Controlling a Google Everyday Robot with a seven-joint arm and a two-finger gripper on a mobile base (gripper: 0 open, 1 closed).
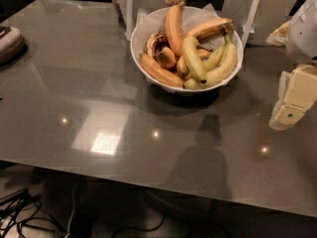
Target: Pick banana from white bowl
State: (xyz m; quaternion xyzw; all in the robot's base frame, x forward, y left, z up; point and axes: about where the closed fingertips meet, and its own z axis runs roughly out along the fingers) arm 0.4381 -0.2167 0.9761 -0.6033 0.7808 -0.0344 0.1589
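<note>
Gripper (292, 103) cut off rt edge, apart from banana (192, 58).

Cream gripper (291, 108) far right, greenish-yellow banana (192, 56)

Glossy table (74, 83) bears paper-lined white bowl (134, 53); matt plastic gripper (290, 113) at right.

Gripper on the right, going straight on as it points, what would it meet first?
Likely the grey tabletop beneath it, right of the white bowl; the gripper seems to point downward, but depth is unclear.
</note>
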